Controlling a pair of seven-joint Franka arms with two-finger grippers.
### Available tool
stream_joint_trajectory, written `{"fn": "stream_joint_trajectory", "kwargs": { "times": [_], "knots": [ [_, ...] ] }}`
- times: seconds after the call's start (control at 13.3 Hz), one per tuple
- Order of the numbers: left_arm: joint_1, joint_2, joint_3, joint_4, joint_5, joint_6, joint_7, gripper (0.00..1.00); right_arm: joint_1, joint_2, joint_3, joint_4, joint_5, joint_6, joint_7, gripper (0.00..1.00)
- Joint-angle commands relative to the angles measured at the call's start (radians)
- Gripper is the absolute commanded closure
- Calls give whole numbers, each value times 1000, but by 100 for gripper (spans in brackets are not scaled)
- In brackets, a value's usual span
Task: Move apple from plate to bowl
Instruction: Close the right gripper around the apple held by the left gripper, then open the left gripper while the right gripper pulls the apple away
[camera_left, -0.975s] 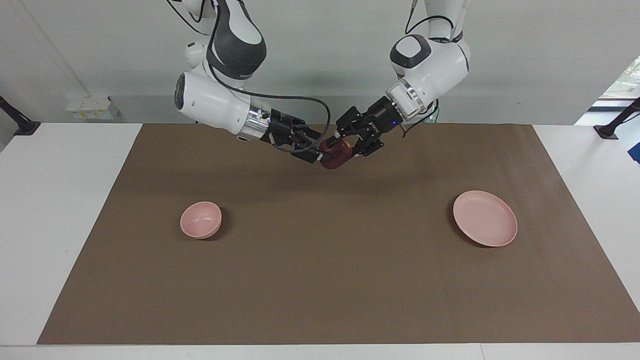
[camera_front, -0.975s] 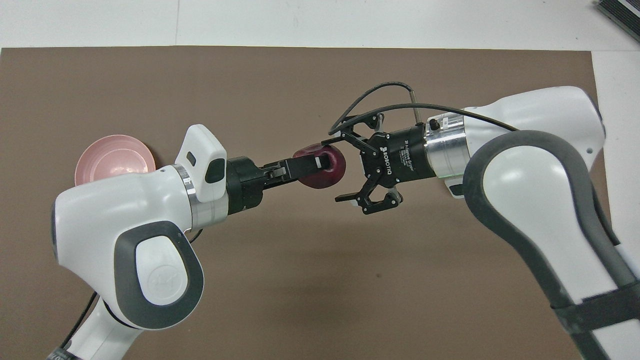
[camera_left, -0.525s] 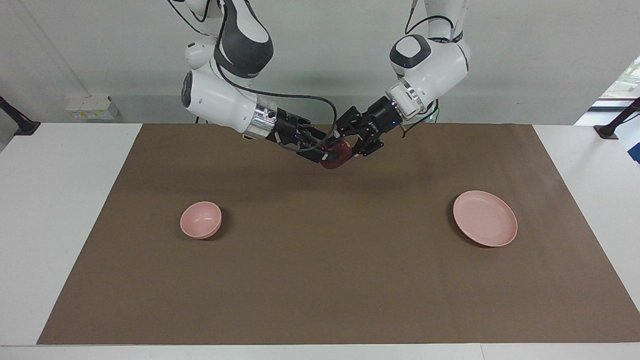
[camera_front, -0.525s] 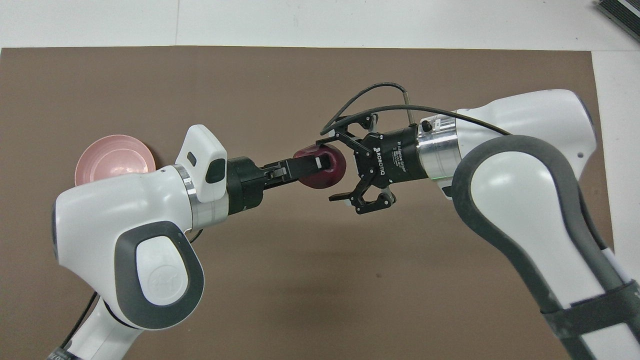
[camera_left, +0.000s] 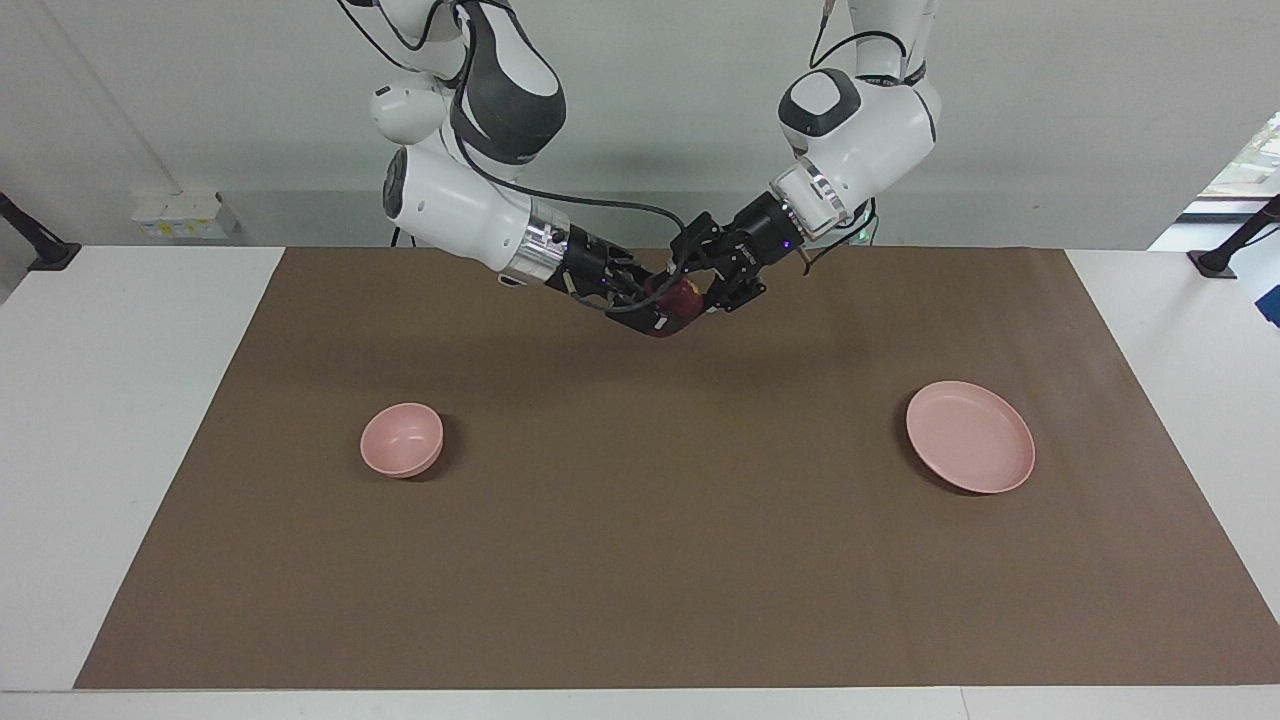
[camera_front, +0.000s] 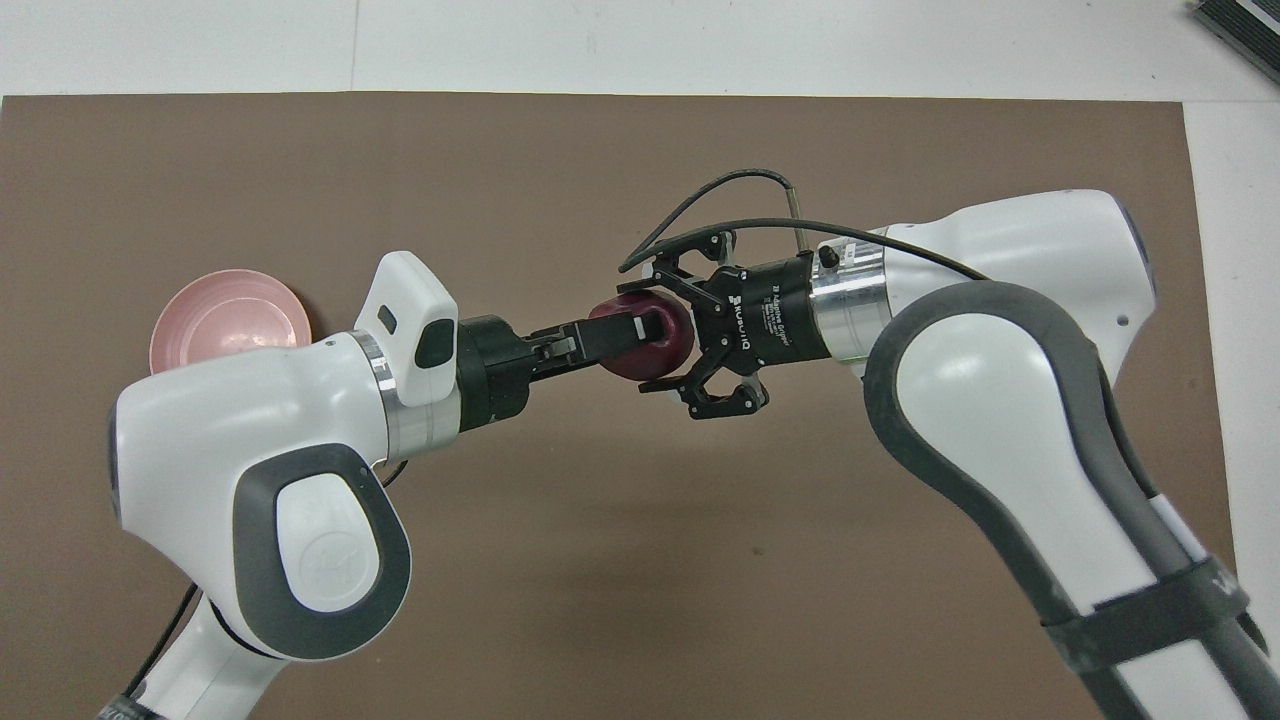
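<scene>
L gripper (camera_front: 625, 335) jaws clenched on apple (camera_front: 650, 343); R gripper (camera_front: 668, 335) jaws spread round it.

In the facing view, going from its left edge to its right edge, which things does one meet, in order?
bowl → right claw → apple → left claw → plate

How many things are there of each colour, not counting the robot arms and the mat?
Pale pink: 2, the plate and the bowl
Dark red: 1, the apple
Total: 3
</scene>
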Motion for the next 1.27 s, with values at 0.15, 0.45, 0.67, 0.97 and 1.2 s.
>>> {"fn": "stream_joint_trajectory", "kwargs": {
  "times": [0.15, 0.45, 0.67, 0.97, 1.2],
  "knots": [
    [1, -12, 4, 2, 4, 4, -20, 100, -2, -5, 2, -7, -14, -11, 10, 100],
    [10, -3, 2, 23, 56, 13, -25, 0, -31, -6, -2, 0, -16, -61, -14, 100],
    [22, 1, 5, 28, 102, 13, -40, 0, -34, -9, -7, -1, -19, -75, -51, 100],
    [85, 11, 10, 21, 247, -49, -42, 0, -137, -73, -15, 0, -143, -234, -124, 100],
    [117, 20, 11, 48, 538, -137, -150, 0, -215, -138, -16, 2, -314, -359, -241, 100]
  ]
}}
